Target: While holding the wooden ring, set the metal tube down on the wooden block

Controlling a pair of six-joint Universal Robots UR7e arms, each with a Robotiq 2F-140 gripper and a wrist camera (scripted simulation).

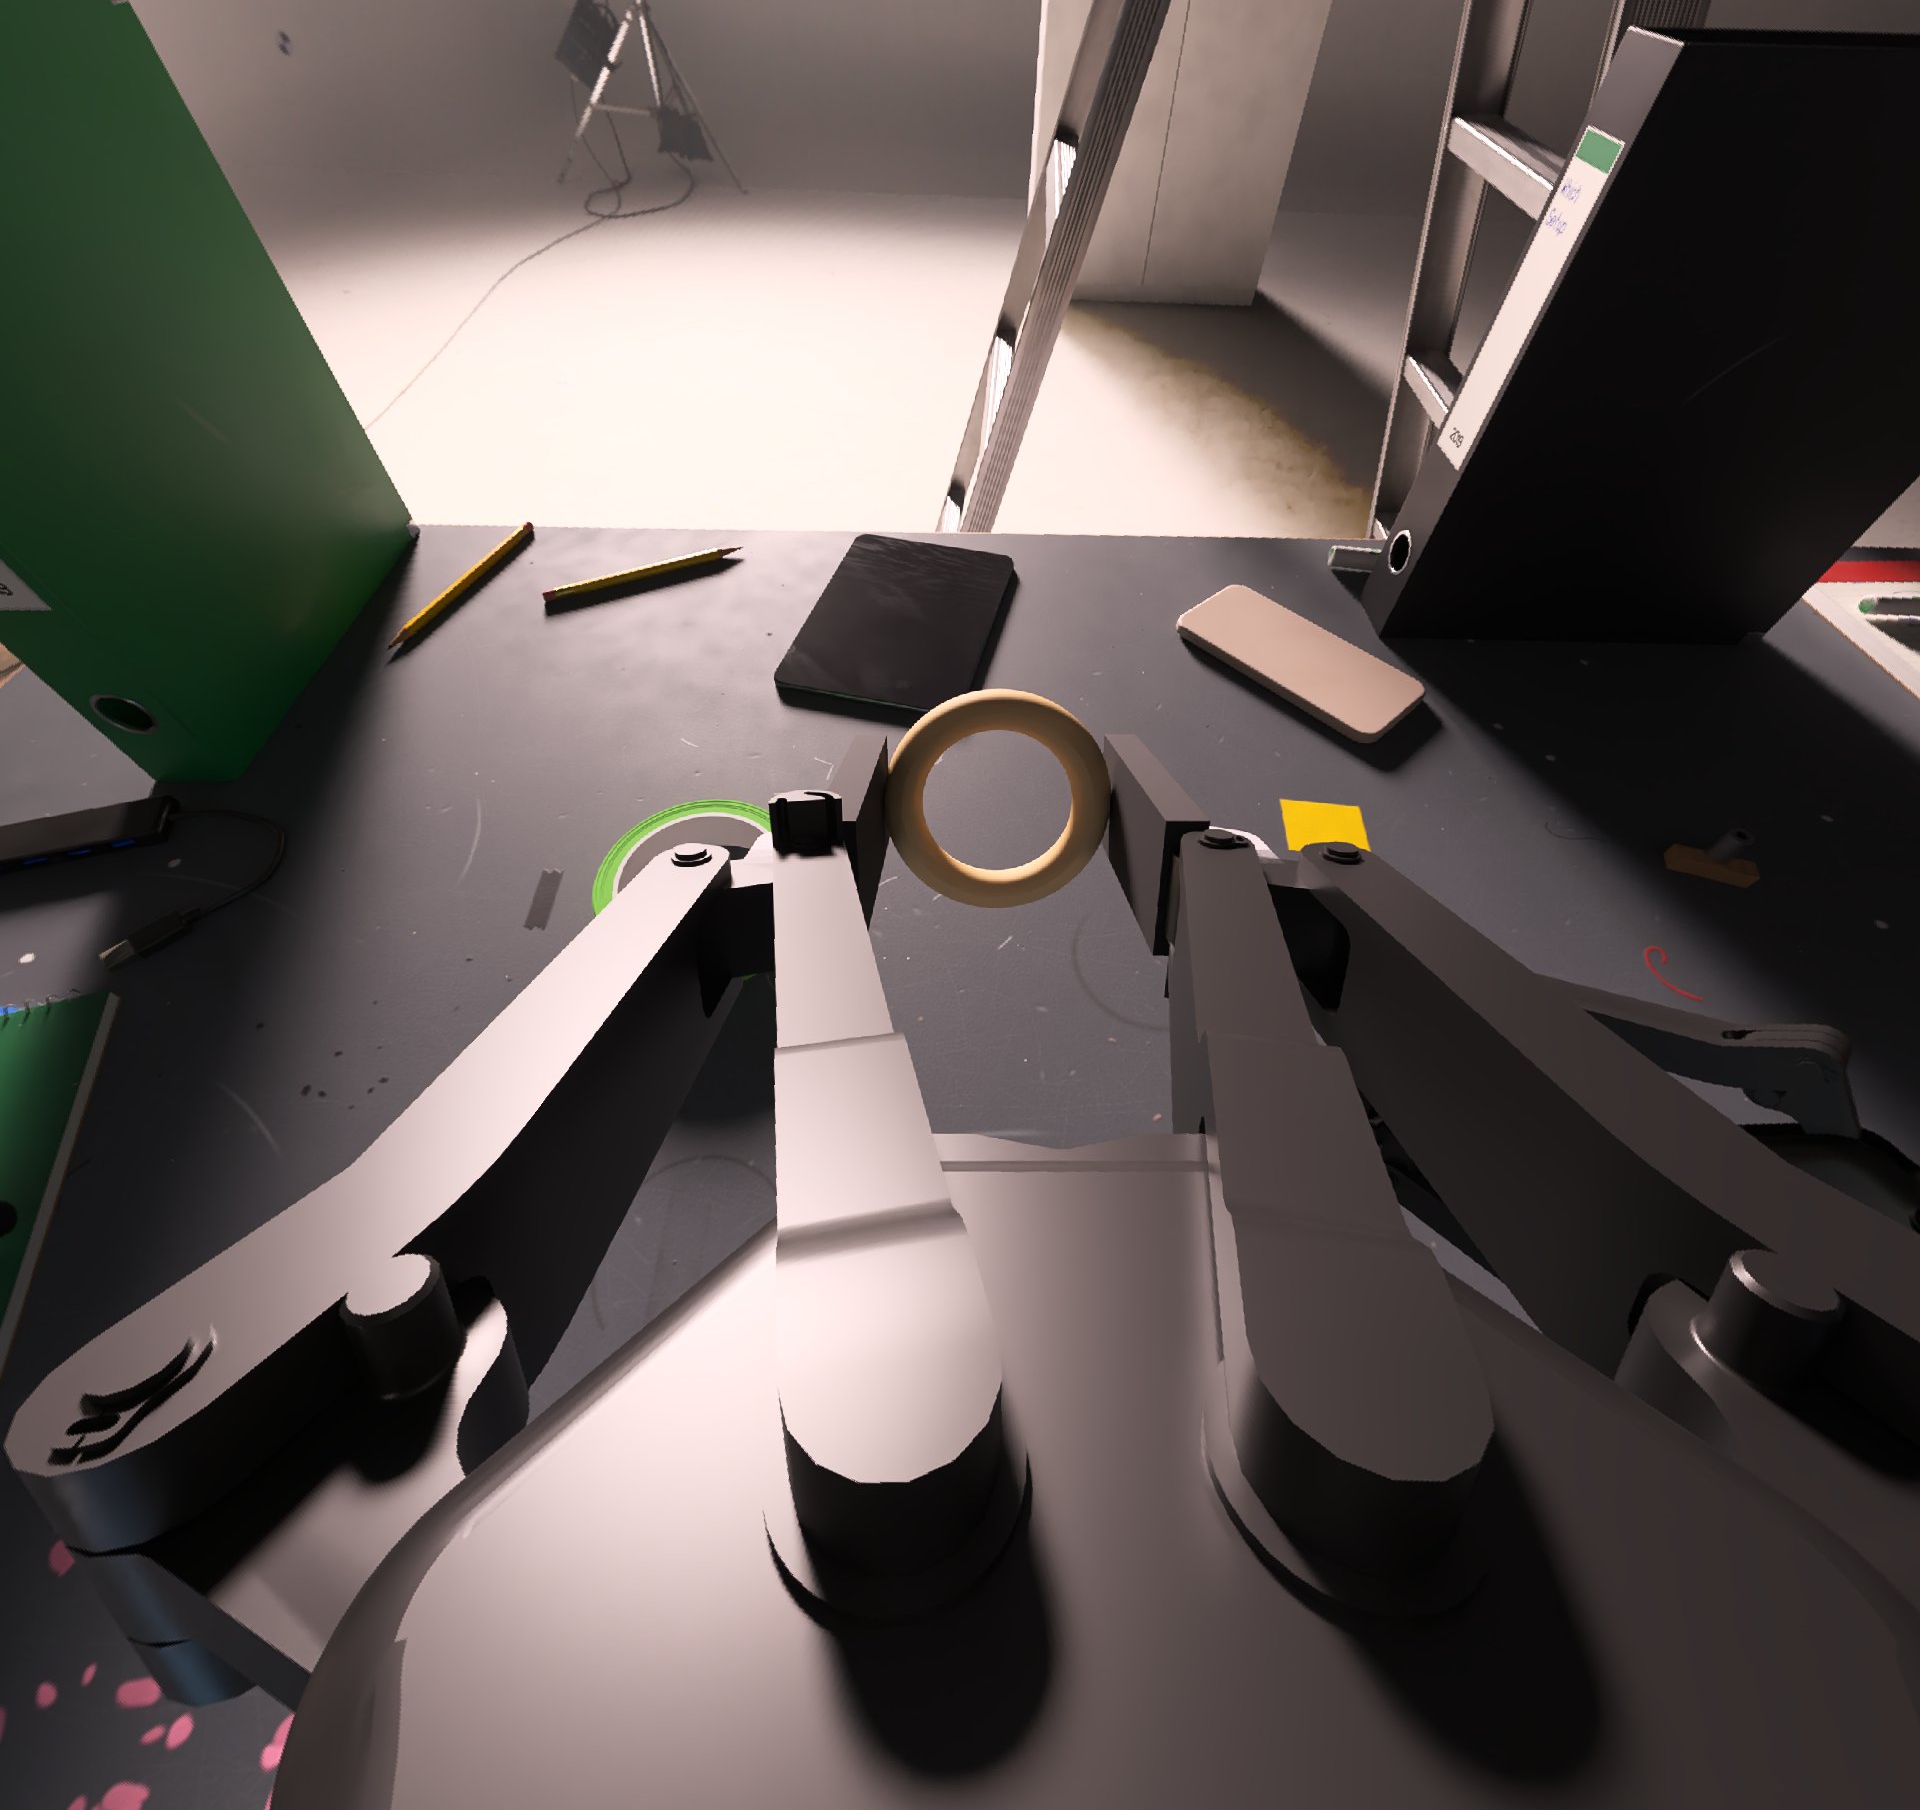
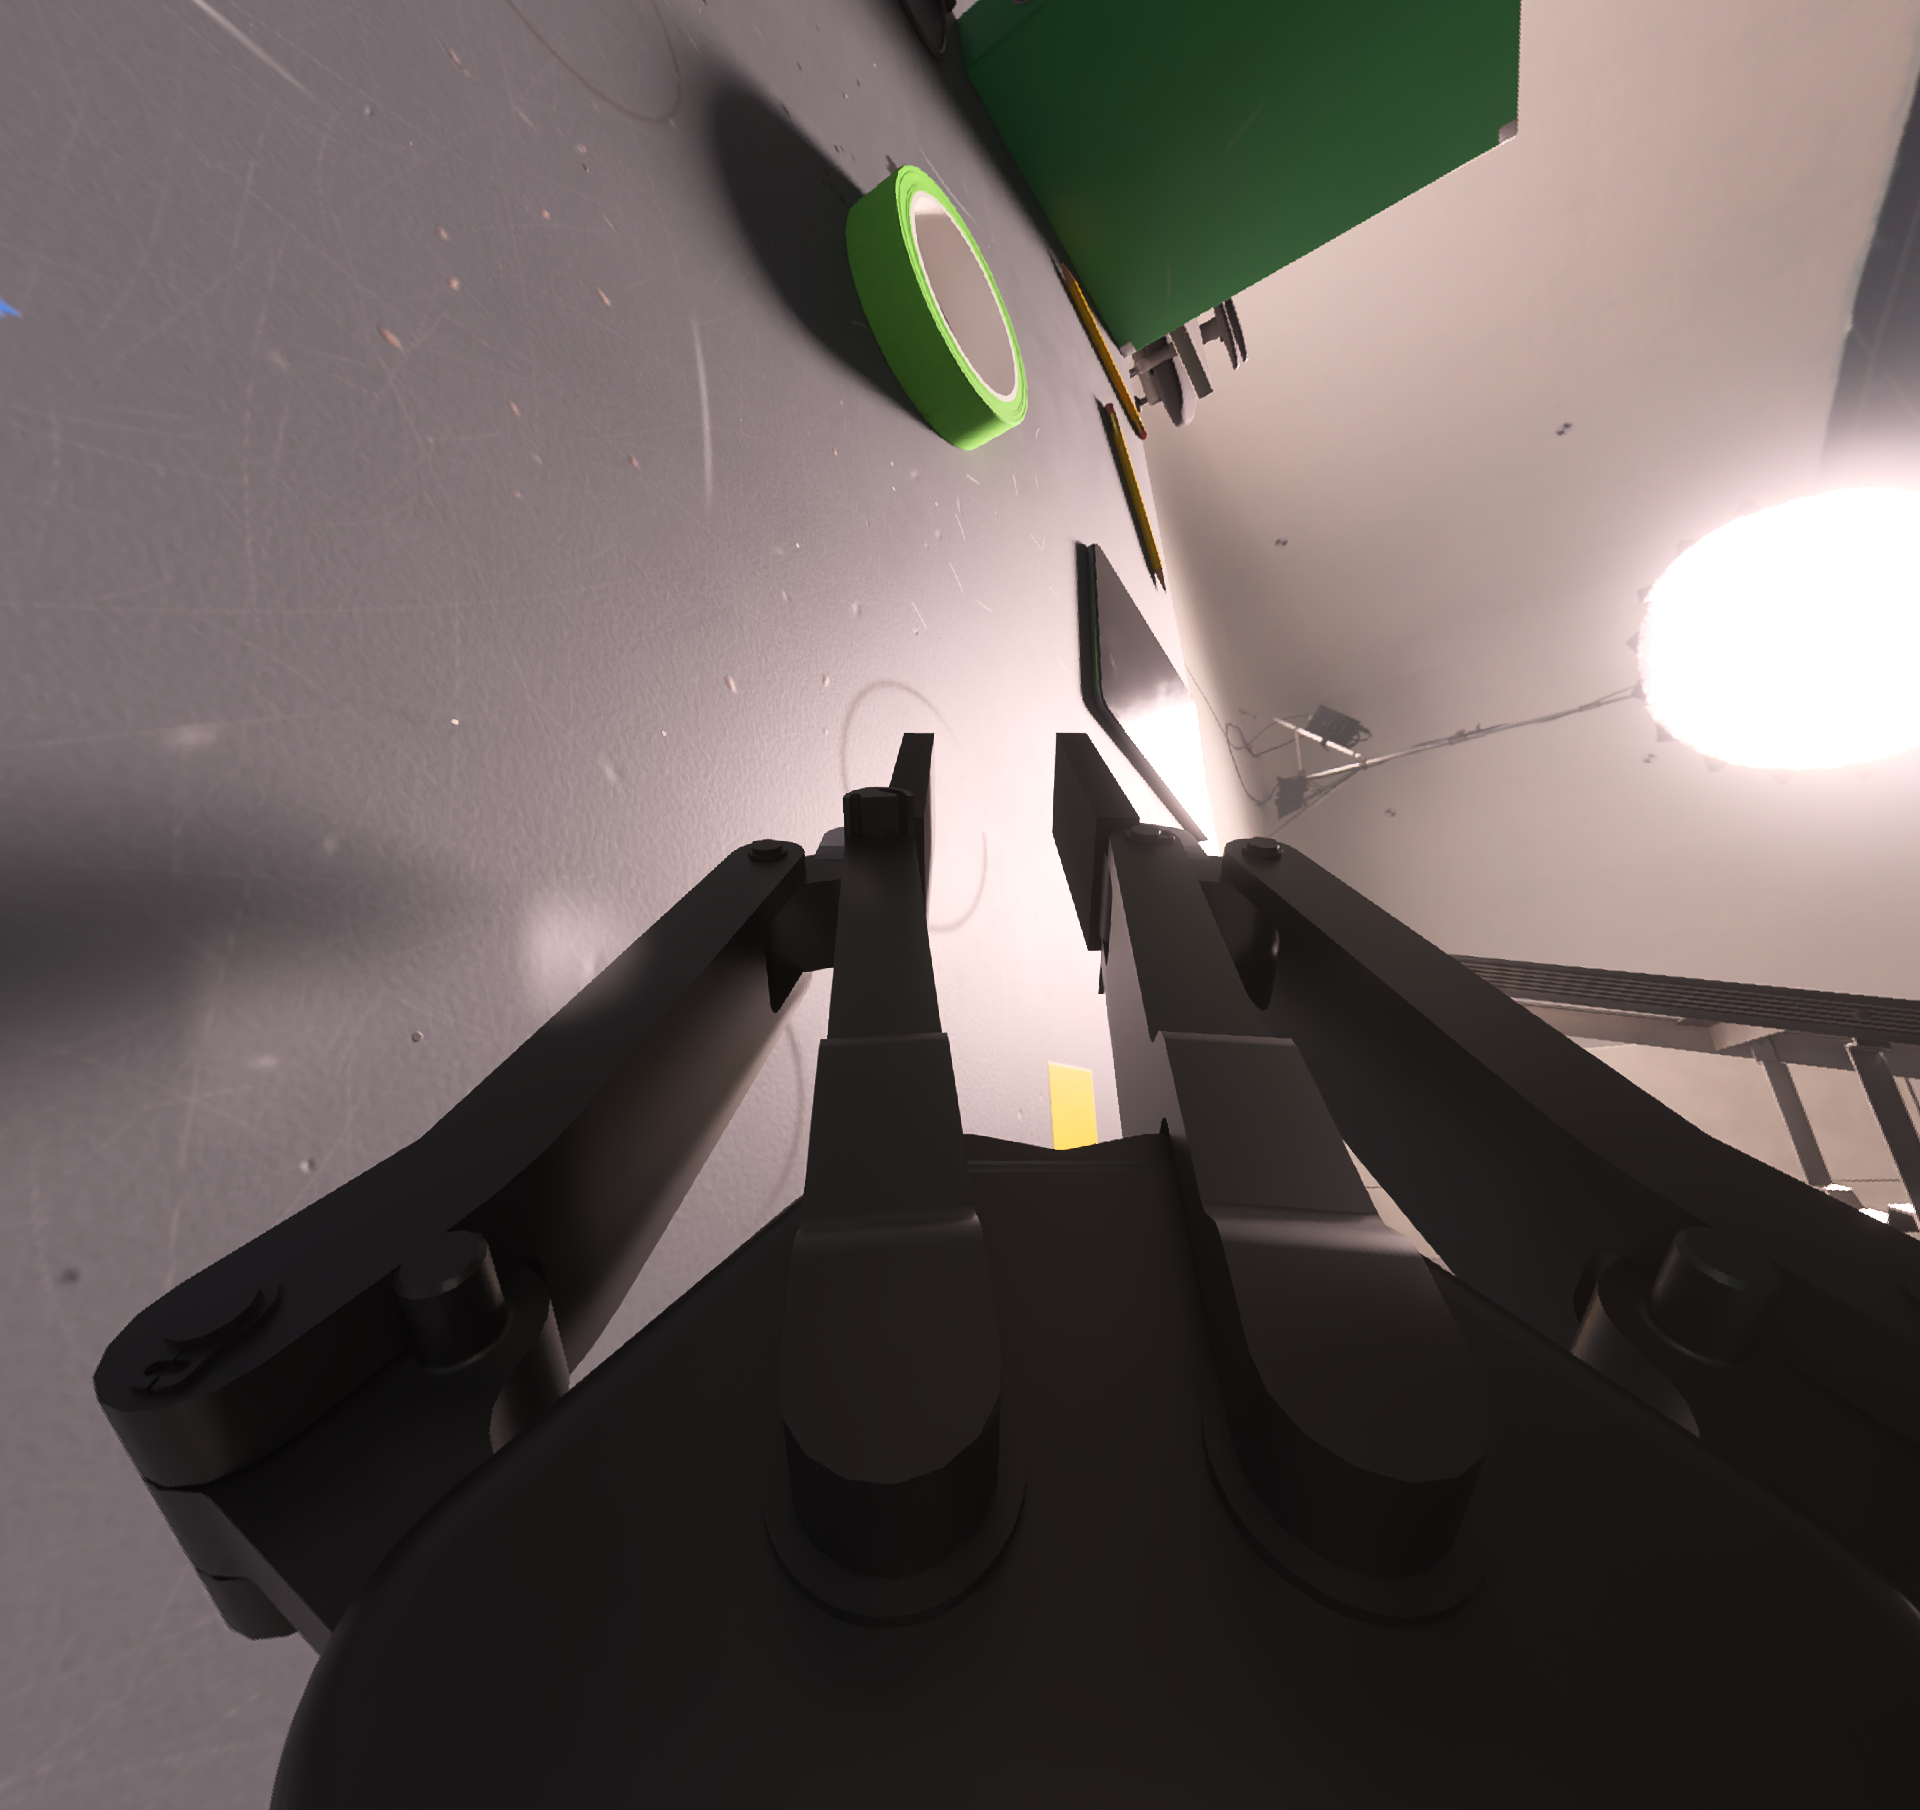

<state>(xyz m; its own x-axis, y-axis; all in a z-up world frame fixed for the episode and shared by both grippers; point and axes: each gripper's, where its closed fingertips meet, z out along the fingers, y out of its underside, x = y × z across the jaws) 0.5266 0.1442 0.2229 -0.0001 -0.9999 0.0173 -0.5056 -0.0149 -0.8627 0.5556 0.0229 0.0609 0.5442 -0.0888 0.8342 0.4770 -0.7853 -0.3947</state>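
My left gripper (image 1: 1000, 804) is shut on the wooden ring (image 1: 997, 716), which stands upright between the pads above the dark table (image 1: 520, 773). Far right in the left wrist view, a small wooden block (image 1: 1704, 865) lies on the table with a short grey metal tube (image 1: 1733, 841) resting on top of it. The right gripper also shows there (image 1: 1787, 1059), low and nearer than the block. In the right wrist view my right gripper (image 2: 992, 763) has a narrow gap between its fingers and holds nothing. The block and tube do not show in that view.
A green binder (image 1: 156, 358) stands at the left and a black binder (image 1: 1683, 337) at the right. A green tape roll (image 2: 935, 306), two pencils (image 1: 639, 574), a black tablet (image 1: 899, 622), a beige phone (image 1: 1299, 659) and a yellow note (image 1: 1322, 822) lie around.
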